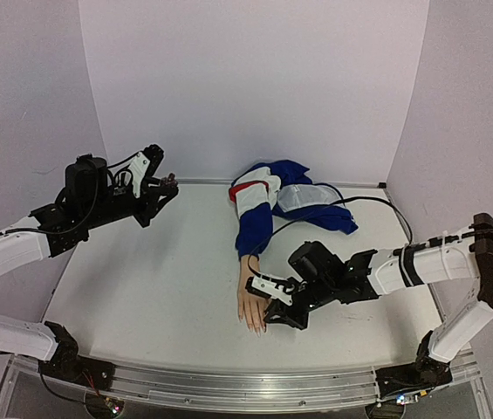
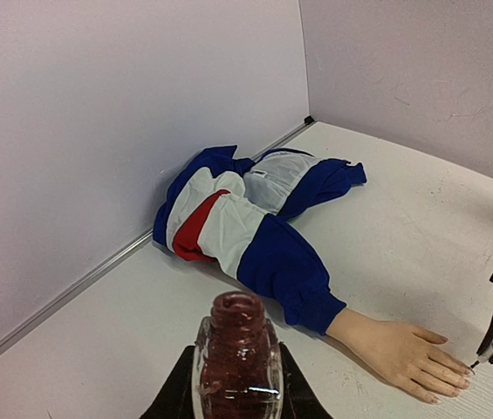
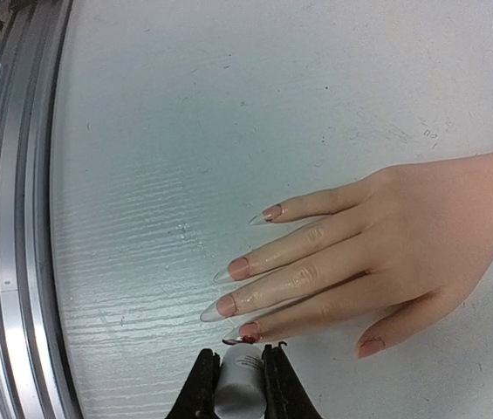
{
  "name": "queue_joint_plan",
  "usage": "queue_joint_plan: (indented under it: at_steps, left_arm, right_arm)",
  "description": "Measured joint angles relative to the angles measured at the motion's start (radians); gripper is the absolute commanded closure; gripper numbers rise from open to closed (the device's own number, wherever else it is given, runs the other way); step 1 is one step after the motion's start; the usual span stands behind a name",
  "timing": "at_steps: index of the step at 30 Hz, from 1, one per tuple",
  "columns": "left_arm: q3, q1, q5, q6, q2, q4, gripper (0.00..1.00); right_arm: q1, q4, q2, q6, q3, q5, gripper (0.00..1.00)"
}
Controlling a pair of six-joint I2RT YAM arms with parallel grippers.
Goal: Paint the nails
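**Nails: five in view, index nail next to the brush**

We see the nails [image 3: 239,267] on one mannequin hand [image 3: 403,236]. It lies palm down on the counter [image 3: 185,105] near the front edge, fingers pointing toward the front rail [image 3: 6,262].

Look: each nail has a pinkish bed and, except on the thumb, a long, clear, pointed tip. We count five, four fingers plus the thumb. Four read plain pink. The index nail [image 3: 248,332] shows a dark-red smear at its edge and sits just beside the right claw [image 3: 240,374].

Right claw: narrow, clamped on one whitish cap [image 3: 239,393]. In the left wrist view a thin brush tip pokes down from it, right at the fingertips. We can't tell whether it is touching or just above.

Left claw [image 2: 237,384]: narrow, gripping one polish bottle [image 2: 237,349]. The bottle is dark red, upright and open, with its threaded neck bare. In the top view it sits at the back left, well apart from the hand.

Other items:
- One jacket [image 2: 246,218], blue and white with a red stripe, is bunched against the back wall. Its blue cuff covers the hand's wrist.
- One black cable [image 1: 351,202] runs across the jacket toward the right arm.
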Motion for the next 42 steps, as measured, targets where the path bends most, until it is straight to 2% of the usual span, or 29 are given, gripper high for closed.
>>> queue_joint_plan:
  at_steps: [42]
  left_arm:
    - [0.0,0.0,0.0,0.0,0.002,0.0,1.0]
  right_arm:
    - [0.008,0.005,0.043,-0.003,0.015,0.027,1.0]
